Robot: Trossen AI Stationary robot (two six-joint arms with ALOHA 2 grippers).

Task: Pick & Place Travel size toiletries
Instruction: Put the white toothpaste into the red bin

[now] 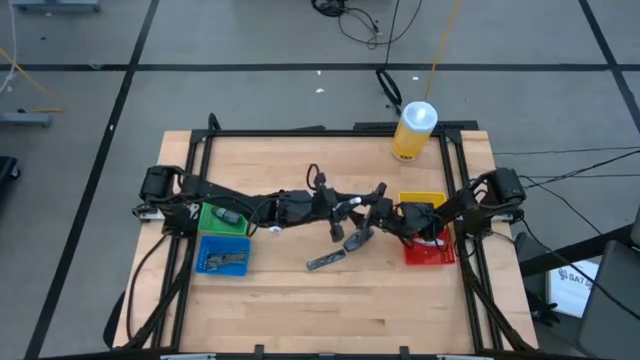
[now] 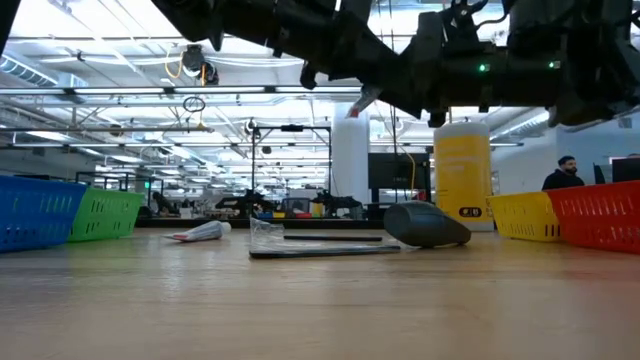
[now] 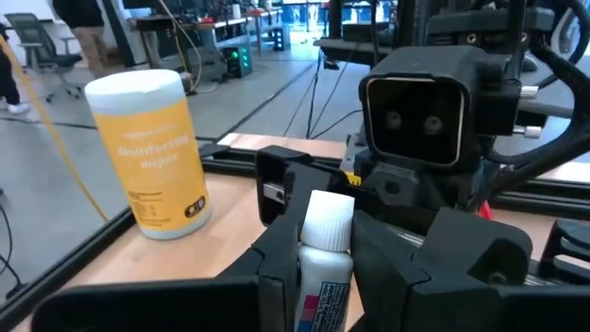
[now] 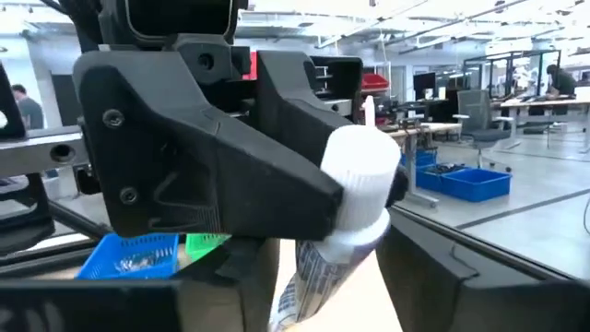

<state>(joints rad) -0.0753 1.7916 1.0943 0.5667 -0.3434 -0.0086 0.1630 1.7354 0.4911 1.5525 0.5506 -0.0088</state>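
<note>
While the left gripper pinches a small white-capped tube above mid-table, the right gripper brackets its cap end; whether it grips, I cannot tell. Light, soft, probably slick, the tube is best taken near the stiff cap.

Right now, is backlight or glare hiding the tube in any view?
Low view: bright ceiling lights leave both arms as silhouettes. High view: even light, no glare on the table. Left wrist view: tube plainly lit in the left end effector.
</note>
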